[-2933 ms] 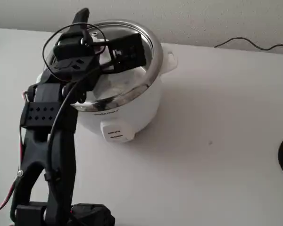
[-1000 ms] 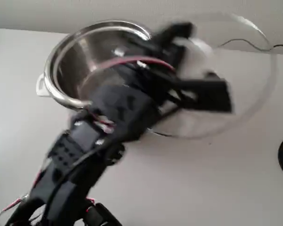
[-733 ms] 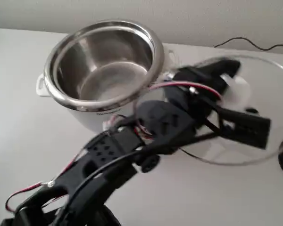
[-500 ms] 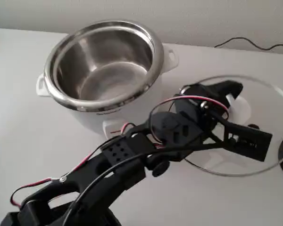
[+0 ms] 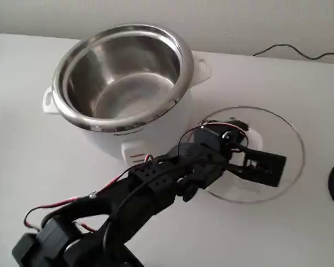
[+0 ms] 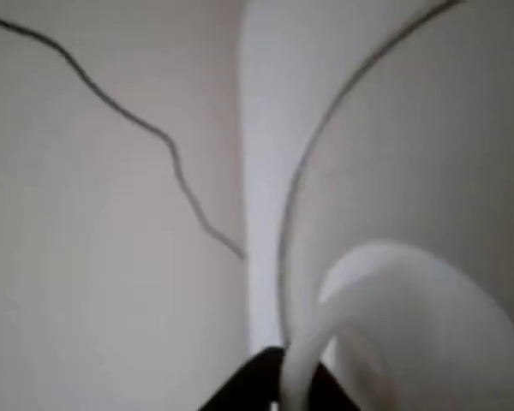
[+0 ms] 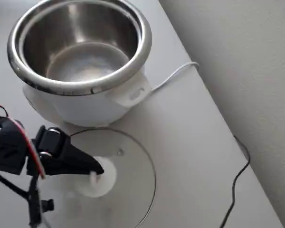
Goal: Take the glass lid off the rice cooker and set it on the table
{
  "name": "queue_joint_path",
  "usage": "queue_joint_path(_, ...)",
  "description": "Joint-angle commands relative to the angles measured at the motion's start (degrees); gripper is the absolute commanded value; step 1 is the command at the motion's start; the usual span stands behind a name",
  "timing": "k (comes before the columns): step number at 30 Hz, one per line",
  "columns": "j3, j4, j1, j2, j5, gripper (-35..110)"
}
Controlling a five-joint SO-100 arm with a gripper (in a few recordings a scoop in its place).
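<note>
**A:** Right beside the rice cooker (image 5: 122,89), on the table (image 5: 55,167), that's where the glass lid (image 5: 278,133) sits now. In the fixed view it looks flat, or very close to flat, on the white surface just below the cooker, and the steel pot is wide open. The overhead view shows the lid (image 7: 133,161) to the lower right of the cooker (image 7: 85,61), rim near the cooker's right side.

**B:** So is the gripper (image 5: 242,146) done with it or what?

**A:** Not yet, I'd say. In the overhead view the black fingers (image 7: 78,161) reach right onto the white knob (image 7: 102,178), and the wrist view has the knob (image 6: 411,317) pressed up against the fingertip at the bottom edge. Looks like it's clamped on the knob, with the lid in its grasp.

**B:** So we're at the set-down step?

**A:** Yeah, the tail end of it, I think. Lid's off, lid's at the table. My guess for the next move: let go of the knob, then lift straight up so the fingers don't drag the glass sideways or nudge it into the cooker.

**B:** And the cable (image 5: 300,53) at the back?

**A:** Well apart, no worry.
</note>
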Motion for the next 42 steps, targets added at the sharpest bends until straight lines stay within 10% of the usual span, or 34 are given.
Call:
queue_joint_path(1, -1.8, 0.2, -1.0, -0.8, -2.8, 21)
queue_joint_path(17, -1.2, 24.4, 2.2, 13.4, -3.3, 30)
queue_joint_path(27, 0.4, 47.6, -7.1, 46.2, -3.2, 0)
queue_joint_path(42, 8.4, 76.8, -21.2, 67.2, -5.3, 0)
